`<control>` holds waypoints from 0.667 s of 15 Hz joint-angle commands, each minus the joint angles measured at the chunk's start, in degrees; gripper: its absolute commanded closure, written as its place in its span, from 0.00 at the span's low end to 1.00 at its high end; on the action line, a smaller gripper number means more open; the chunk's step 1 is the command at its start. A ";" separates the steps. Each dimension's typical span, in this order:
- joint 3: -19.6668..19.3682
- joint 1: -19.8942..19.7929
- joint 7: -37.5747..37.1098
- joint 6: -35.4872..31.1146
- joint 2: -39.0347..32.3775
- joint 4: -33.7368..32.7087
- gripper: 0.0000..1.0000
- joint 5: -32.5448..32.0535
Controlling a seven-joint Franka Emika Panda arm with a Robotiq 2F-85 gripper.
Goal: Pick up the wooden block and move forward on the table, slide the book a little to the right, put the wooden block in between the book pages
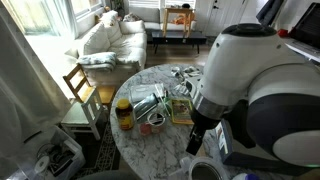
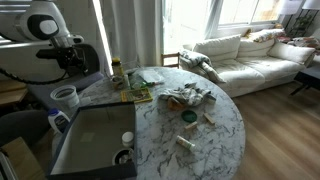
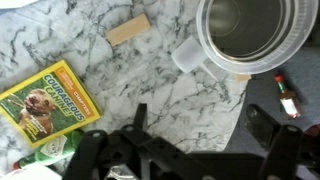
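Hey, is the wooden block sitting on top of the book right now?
No, in the wrist view the wooden block lies on the bare table, clearly apart from the book.

1. An exterior view: high, close behind the arm (image 1: 255, 100), facing over the counter (image 1: 150, 150) toward the sofa (image 1: 110, 40).
2. An exterior view: wider, off another counter edge, arm (image 2: 50, 30) far left, sofa right.
3. Wrist view: near, straight down on counter, tool (image 3: 197, 125) at bottom.
4. Shared: book (image 3: 45, 100) in all three.
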State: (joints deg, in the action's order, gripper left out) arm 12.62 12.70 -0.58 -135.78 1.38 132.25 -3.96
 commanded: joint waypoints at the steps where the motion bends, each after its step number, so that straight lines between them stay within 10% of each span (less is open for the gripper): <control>1: -0.12 -0.27 -0.29 -0.48 -0.21 0.39 0.00 -0.10; 10: -3.26 -3.15 -8.50 -0.62 -4.91 -0.46 0.00 2.49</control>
State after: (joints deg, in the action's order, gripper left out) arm 10.95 11.18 -5.06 -135.73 -0.54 132.18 -2.69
